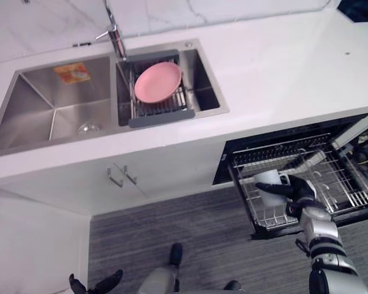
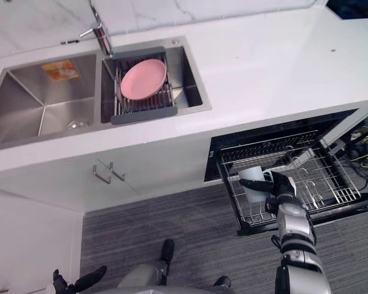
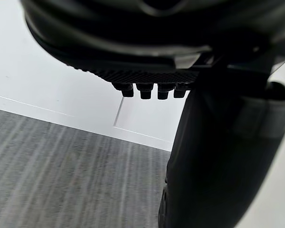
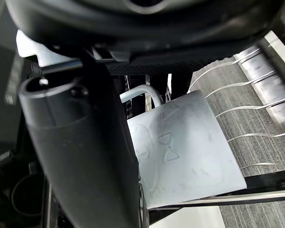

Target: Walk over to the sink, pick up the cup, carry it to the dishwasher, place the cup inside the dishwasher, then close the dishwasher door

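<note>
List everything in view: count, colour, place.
cup: one, white, at the rack's near left corner, in the right hand
rack: one, silver wire, pulled out of the dishwasher
dishwasher: one, dark, open, under the counter's right part
sink: one, steel, two basins, set in the counter's left part
plate: one, pink, on the drainer
drainer: one, grey, in the sink's right basin
faucet: one, silver, behind the sink
counter: one, white
handles: two, silver, on the cabinet below the sink
floor: grey, before the cabinets
right hand: dark, curled round the cup
left hand: dark, open, low over the floor
</note>
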Controlling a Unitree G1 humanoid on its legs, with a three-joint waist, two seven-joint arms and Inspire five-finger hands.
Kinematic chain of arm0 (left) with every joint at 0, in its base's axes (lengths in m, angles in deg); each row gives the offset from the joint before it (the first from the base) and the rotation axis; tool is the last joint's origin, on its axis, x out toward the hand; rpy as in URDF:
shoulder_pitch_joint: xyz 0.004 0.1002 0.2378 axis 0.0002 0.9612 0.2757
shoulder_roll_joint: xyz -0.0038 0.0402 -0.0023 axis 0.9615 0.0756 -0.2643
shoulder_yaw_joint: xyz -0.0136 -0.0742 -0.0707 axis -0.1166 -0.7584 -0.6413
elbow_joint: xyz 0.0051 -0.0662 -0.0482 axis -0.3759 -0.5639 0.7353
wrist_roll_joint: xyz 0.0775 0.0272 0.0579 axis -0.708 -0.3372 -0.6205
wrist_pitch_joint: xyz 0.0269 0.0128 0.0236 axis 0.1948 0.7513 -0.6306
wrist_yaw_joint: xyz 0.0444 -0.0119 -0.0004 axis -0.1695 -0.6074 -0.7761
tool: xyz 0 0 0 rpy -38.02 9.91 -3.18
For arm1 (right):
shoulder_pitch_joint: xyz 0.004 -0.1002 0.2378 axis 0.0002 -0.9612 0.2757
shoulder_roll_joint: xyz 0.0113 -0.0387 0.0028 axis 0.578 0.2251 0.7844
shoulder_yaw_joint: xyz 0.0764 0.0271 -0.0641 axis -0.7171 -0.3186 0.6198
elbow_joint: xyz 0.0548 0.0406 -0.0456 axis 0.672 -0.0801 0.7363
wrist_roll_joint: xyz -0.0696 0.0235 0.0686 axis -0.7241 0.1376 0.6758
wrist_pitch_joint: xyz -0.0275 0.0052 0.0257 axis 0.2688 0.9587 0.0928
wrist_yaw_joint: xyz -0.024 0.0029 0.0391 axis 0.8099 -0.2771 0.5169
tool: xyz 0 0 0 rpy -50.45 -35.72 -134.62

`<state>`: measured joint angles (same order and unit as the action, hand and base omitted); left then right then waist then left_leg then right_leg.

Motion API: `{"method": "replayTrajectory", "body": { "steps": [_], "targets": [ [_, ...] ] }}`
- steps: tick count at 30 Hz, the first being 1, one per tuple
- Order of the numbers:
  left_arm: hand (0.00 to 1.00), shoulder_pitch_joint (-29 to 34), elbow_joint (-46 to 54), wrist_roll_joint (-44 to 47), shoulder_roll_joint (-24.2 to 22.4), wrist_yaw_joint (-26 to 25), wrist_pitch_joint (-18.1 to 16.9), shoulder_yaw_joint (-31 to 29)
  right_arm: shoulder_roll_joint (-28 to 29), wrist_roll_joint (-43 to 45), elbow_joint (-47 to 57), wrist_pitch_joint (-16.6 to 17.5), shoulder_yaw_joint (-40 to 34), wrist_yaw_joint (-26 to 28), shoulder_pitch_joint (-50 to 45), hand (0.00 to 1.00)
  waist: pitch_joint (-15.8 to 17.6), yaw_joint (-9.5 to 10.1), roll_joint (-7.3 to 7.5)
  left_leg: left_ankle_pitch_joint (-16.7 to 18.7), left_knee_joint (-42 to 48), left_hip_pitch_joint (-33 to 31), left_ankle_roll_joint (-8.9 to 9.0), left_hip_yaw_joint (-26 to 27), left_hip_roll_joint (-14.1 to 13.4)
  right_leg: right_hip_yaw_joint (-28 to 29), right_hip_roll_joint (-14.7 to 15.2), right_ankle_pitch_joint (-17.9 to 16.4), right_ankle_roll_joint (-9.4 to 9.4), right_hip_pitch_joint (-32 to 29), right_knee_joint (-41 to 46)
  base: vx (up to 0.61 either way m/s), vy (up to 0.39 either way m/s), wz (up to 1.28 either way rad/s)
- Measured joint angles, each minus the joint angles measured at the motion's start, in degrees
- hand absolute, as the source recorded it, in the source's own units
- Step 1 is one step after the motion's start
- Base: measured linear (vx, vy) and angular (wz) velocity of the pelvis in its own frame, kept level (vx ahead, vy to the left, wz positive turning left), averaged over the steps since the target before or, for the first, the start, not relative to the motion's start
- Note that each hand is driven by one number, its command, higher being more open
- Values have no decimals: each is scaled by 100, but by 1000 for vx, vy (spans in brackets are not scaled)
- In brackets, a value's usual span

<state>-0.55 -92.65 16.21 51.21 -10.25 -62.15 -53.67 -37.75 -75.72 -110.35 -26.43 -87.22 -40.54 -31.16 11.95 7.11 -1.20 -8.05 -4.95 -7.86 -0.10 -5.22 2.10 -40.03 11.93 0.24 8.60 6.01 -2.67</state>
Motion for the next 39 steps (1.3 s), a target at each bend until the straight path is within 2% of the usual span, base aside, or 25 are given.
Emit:
{"method": "replayTrajectory", "body": {
  "steps": [3,4,9,15,23,24,32,39],
  "targets": [
    [100,-134,228,113,9,156,184,222,-339,13,-321,6,37,-14,545,0,256,56,-131,-102,7,-241,-35,-120,16,-99,20,15,10,-201,97,-51,49,23],
    [100,-198,435,176,54,257,289,302,-559,37,-467,5,38,-18,771,0,441,155,-177,-142,8,-282,-43,-167,21,-122,29,16,8,-235,140,-43,44,17],
    [100,-216,718,344,189,343,444,420,-982,51,-712,4,61,-42,1224,0,654,314,-203,-193,30,-476,-65,-260,42,-163,35,17,8,-381,172,-19,26,11],
    [100,-235,915,573,312,364,509,876,-1317,124,-1188,-58,263,-76,1677,0,871,346,-246,-194,139,-677,-66,-332,62,-164,57,17,8,-497,178,-5,19,8],
    [100,-338,1150,782,369,436,566,1080,-1343,379,-1642,-181,264,-16,1703,0,1047,405,-286,-195,142,-785,-66,-326,56,-151,53,17,8,-607,181,0,0,0],
    [100,-342,1160,784,369,447,566,1081,-1353,506,-1703,-184,264,4,1704,100,1054,406,-286,-194,142,-786,-67,-326,60,-151,57,17,8,-607,181,0,0,0],
    [100,-343,1166,776,389,519,558,1372,-1396,1023,-1918,-258,255,532,1871,100,1081,450,-316,-195,150,-790,-66,-334,56,-151,51,12,2,-603,191,-8,7,0],
    [100,-344,1144,736,388,535,557,1460,-1396,1236,-1966,-6,225,842,1894,100,1082,471,-313,-195,141,-736,-66,-337,58,-153,51,11,2,-542,192,0,0,0]
  ]
}}
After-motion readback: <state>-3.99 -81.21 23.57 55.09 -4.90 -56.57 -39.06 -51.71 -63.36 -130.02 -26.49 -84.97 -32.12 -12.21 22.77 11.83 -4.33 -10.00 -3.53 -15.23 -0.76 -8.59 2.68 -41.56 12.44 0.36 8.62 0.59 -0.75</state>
